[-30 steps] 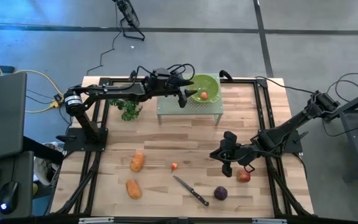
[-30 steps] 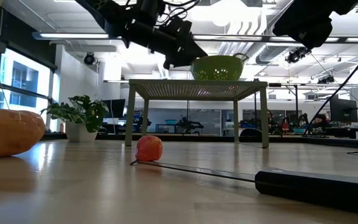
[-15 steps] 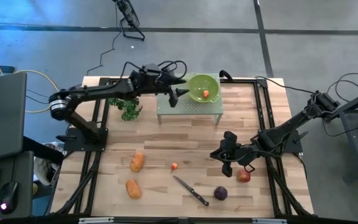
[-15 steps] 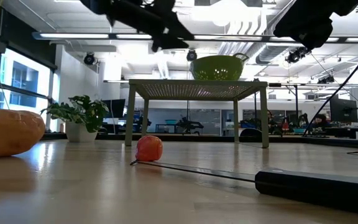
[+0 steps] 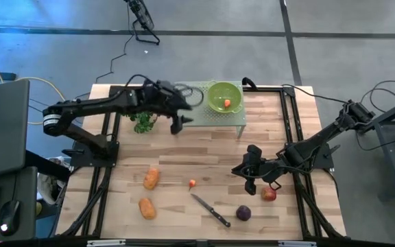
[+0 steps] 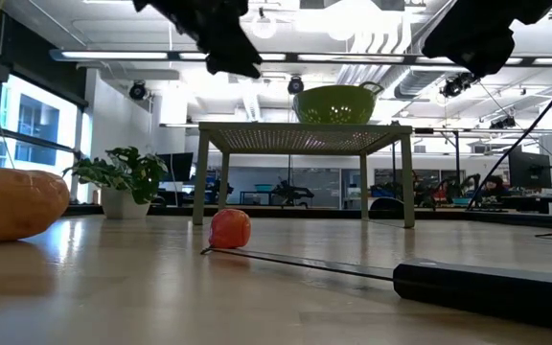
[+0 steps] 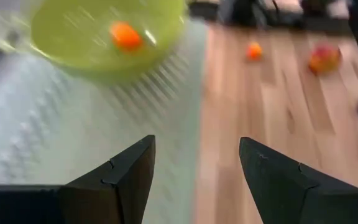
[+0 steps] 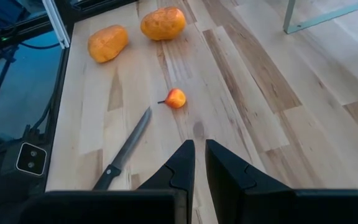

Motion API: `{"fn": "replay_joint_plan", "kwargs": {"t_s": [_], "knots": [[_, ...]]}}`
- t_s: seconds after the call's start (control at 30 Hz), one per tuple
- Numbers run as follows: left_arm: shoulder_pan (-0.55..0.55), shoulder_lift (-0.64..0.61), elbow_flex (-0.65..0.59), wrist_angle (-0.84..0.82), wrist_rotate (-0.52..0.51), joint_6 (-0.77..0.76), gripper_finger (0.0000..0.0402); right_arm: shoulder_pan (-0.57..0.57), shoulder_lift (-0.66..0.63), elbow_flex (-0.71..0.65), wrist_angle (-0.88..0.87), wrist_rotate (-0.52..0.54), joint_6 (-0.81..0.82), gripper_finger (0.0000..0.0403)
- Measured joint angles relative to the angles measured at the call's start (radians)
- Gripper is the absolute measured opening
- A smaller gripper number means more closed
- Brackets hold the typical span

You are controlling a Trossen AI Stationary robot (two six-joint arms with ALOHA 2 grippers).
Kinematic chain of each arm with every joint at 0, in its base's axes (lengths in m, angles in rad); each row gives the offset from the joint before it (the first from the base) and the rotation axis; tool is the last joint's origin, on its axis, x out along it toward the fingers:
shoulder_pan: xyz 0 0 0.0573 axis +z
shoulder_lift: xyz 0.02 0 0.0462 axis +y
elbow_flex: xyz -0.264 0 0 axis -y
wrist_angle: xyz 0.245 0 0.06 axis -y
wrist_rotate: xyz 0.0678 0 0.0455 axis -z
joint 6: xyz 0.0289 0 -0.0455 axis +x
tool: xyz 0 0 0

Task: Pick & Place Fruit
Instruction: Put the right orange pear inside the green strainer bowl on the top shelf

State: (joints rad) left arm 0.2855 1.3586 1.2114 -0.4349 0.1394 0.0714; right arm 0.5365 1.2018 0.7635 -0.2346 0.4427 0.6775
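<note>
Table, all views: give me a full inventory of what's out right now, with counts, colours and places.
Bowl: one, green, on the grey mesh stand at the far edge.
Small fruit in bowl: one, red-orange.
Small fruit on table: one, red-orange, mid-table.
Oblong fruit: two, orange, near left.
Apple: one, red, near right.
Round fruit: one, dark purple, near right.
Knife: one, black-handled, near centre.
Leafy bunch: one, green, far left.
Left gripper: open, empty, beside the stand.
Right gripper: shut, beside the apple.
</note>
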Motion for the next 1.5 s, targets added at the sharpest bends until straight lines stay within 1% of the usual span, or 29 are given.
{"fn": "replay_joint_plan", "kwargs": {"t_s": [0.1, 0.27, 0.4, 0.53, 0.73, 0.87, 0.97, 1.07, 1.17, 1.3, 1.5], "knots": [[-0.043, -0.002, -0.001, -0.068, 0.0, 0.016, 0.023, 0.0, 0.0, 0.0, -0.002, 0.0, 0.01, 0.0032], [-0.128, -0.003, -0.001, -0.117, -0.005, 0.026, 0.023, 0.0, 0.0, 0.0, -0.026, -0.008, 0.054, 0.0032], [-0.192, -0.003, -0.001, -0.153, -0.003, 0.026, 0.023, 0.0, 0.0, 0.0, -0.111, -0.03, 0.147, 0.0032], [-0.247, -0.003, -0.035, -0.144, -0.005, 0.024, 0.023, 0.0, 0.0, 0.0, -0.204, -0.044, 0.244, 0.0032], [-0.327, -0.003, -0.11, -0.108, -0.087, -0.038, 0.023, -0.005, -0.011, 0.0, -0.311, -0.144, 0.367, 0.0032], [-0.37, -0.002, -0.168, -0.047, -0.101, -0.071, 0.023, -0.035, -0.018, 0.0, -0.417, -0.222, 0.477, 0.0032], [-0.399, -0.002, -0.194, -0.012, -0.105, -0.081, 0.023, -0.067, -0.02, 0.0, -0.519, -0.278, 0.53, 0.0032], [-0.426, -0.002, -0.223, 0.03, -0.106, -0.085, 0.023, -0.101, -0.019, 0.0, -0.626, -0.327, 0.558, 0.0032], [-0.441, -0.002, -0.241, 0.037, -0.116, -0.102, 0.023, -0.132, -0.019, 0.0, -0.706, -0.368, 0.559, 0.0032], [-0.452, -0.002, -0.253, 0.031, -0.156, -0.126, 0.023, -0.171, -0.019, 0.0, -0.808, -0.391, 0.558, 0.0032], [-0.452, -0.002, -0.261, 0.001, -0.158, -0.155, 0.023, -0.217, -0.019, 0.0, -0.908, -0.4, 0.513, 0.0032]]}}
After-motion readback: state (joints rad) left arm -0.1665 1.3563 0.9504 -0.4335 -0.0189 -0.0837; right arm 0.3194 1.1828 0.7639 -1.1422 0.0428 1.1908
